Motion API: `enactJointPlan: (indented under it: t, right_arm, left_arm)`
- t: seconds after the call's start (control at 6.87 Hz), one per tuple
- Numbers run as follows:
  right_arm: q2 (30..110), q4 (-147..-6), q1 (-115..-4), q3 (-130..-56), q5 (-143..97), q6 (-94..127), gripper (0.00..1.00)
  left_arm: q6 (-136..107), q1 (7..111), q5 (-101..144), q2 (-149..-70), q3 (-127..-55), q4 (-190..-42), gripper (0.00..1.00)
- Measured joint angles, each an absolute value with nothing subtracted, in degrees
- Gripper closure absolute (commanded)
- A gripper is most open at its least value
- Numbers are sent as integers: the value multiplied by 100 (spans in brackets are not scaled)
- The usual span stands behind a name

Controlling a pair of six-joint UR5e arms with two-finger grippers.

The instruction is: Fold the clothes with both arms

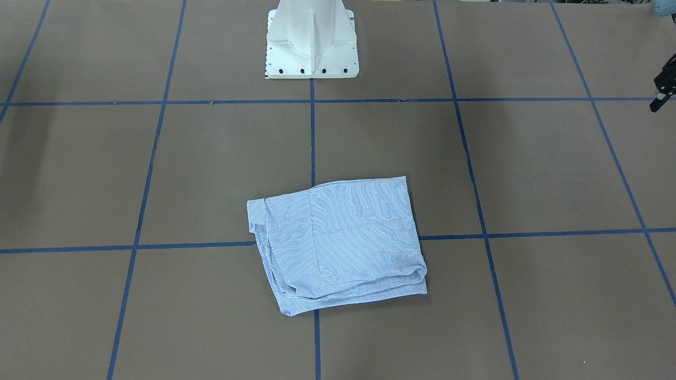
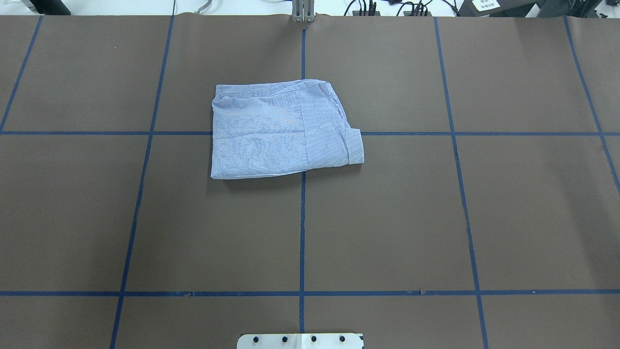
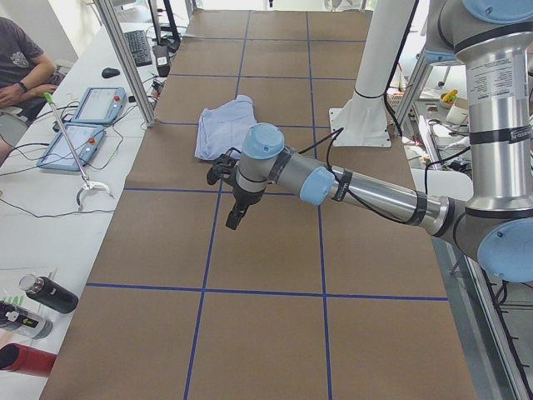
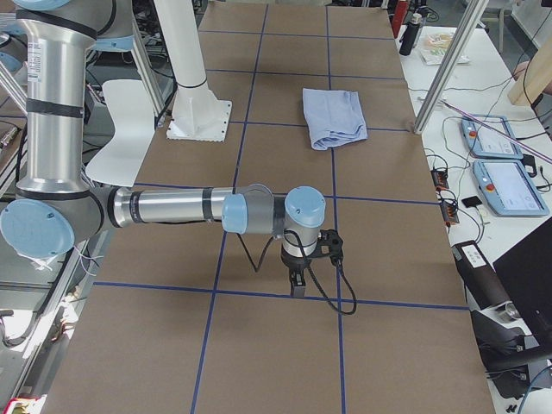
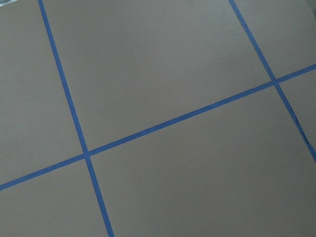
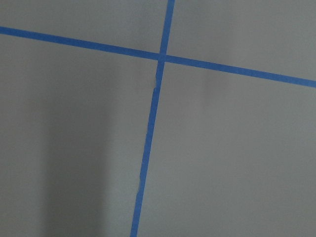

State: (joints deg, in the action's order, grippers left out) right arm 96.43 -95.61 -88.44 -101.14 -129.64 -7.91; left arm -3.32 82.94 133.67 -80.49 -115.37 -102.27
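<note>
The light blue and white striped shirt lies folded into a compact rectangle on the brown table, on the far side from the robot's base and near the centre line. It also shows in the overhead view and both side views. My left gripper hangs above bare table well away from the shirt; only its edge shows in the front view, and I cannot tell if it is open. My right gripper hangs over bare table at the other end; I cannot tell its state. Both wrist views show only table and blue tape.
The white pedestal base stands at the robot's edge of the table. Blue tape lines grid the brown surface. A side bench holds teach pendants and bottles, and a seated person is beside it.
</note>
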Motion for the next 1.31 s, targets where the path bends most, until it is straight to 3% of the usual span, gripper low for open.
enactJointPlan:
  t: [1.31]
  right_arm:
    - [9753,-9568,-8852,-10072,-13435,-752,0]
  left_arm:
    - [-304,8382,13241,-8020,-10565,-10255,0]
